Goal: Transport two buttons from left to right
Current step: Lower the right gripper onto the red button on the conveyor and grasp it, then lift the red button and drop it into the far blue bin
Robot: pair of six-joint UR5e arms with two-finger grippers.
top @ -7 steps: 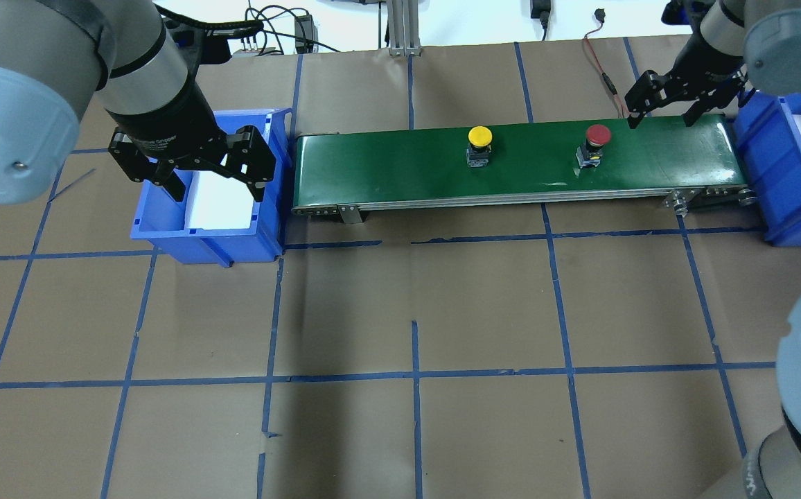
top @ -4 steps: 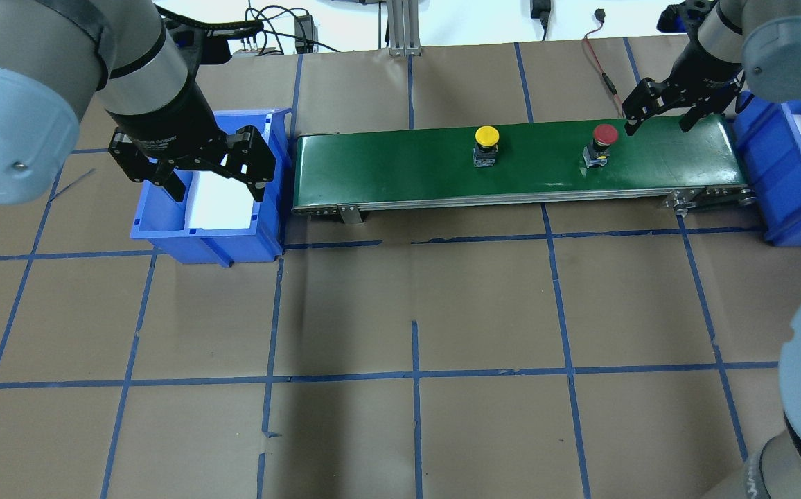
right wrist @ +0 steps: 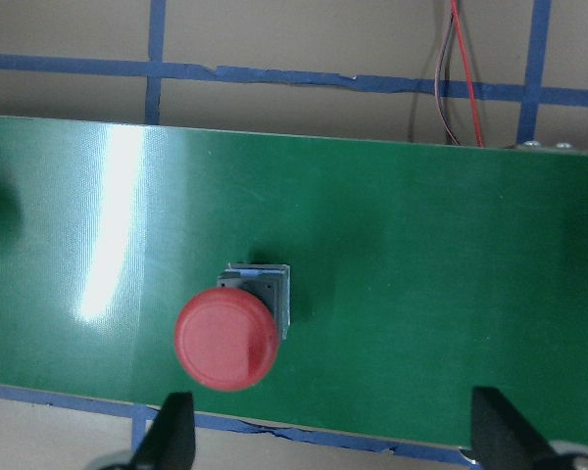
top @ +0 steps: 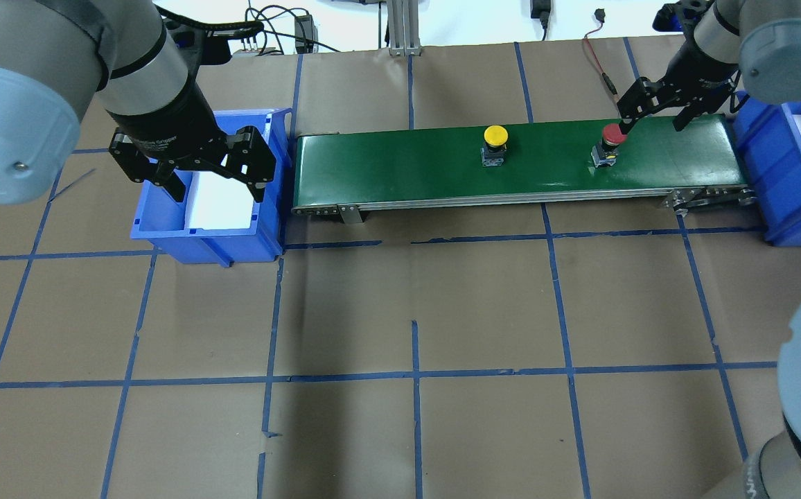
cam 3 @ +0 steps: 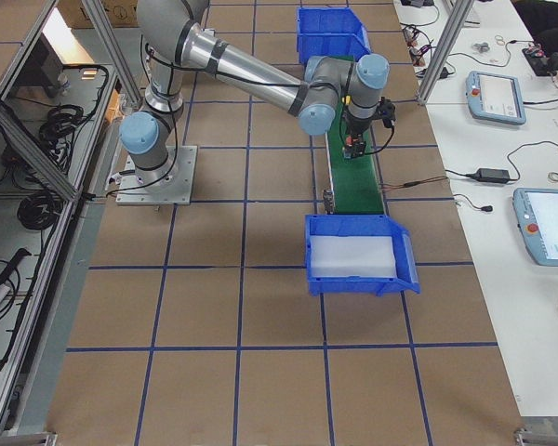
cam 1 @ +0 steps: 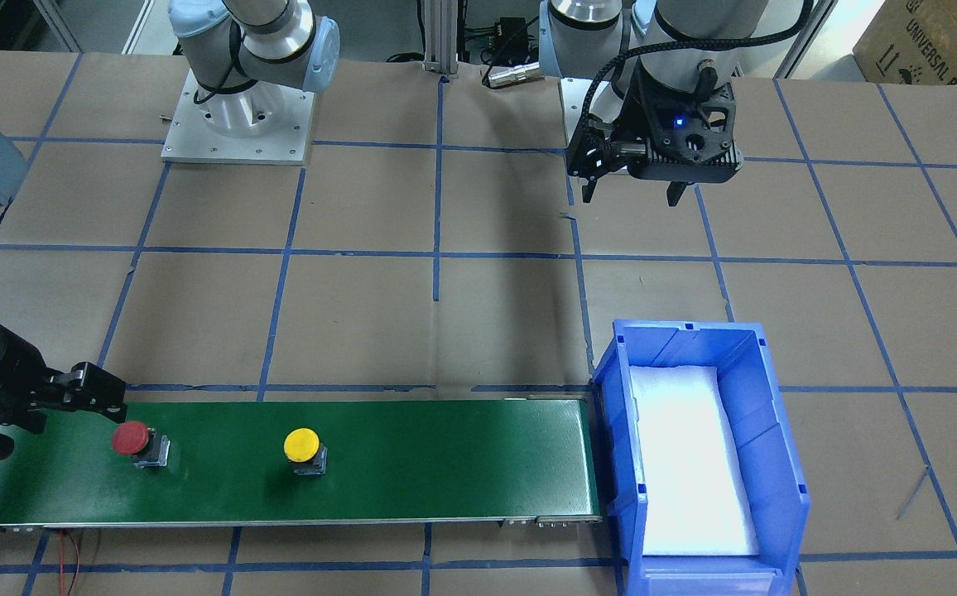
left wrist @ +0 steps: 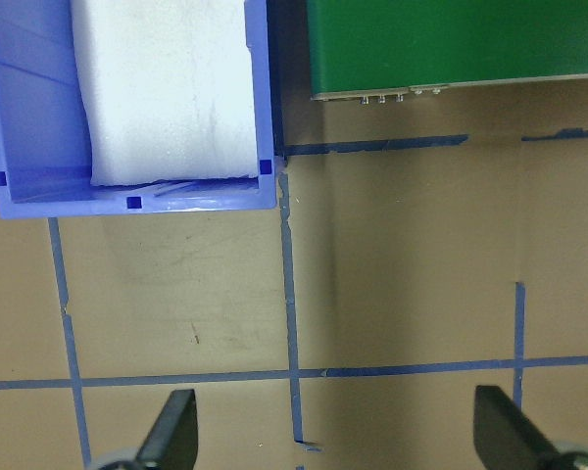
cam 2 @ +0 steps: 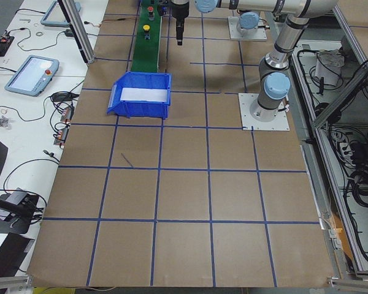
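While its 2 fingers stood spread wide with nothing between them, the right hand [top: 650, 123] hung low over the far right stretch of the green conveyor belt [top: 400, 163]. One fingertip [top: 623, 127] sat just beside the cap of the red button [top: 613, 134]; whether it touched the cap could not be told. In the right wrist view the red button [right wrist: 225, 338] stood upright on the belt, off-centre between the fingers and close to the one [right wrist: 171, 436] at that view's lower left.

Further back along the belt, well apart from the red one, the yellow button [top: 495, 134] stood upright too, at about the belt's middle. Both buttons rested on their grey-black bodies, caps up.

Beyond the belt's right end sat a blue bin [top: 764, 173] with a white pad inside.

Across the table [top: 483, 305], the left hand [top: 219, 184] hovered with its fingers also parted and gripping nothing. Its wrist view looked down on the end wall of the other blue bin [left wrist: 137, 201], also white-padded, and on the left end of the belt. That bin stood just beside the belt's left end. Brown paper crossed by blue tape lines [top: 414, 374] covered the table.
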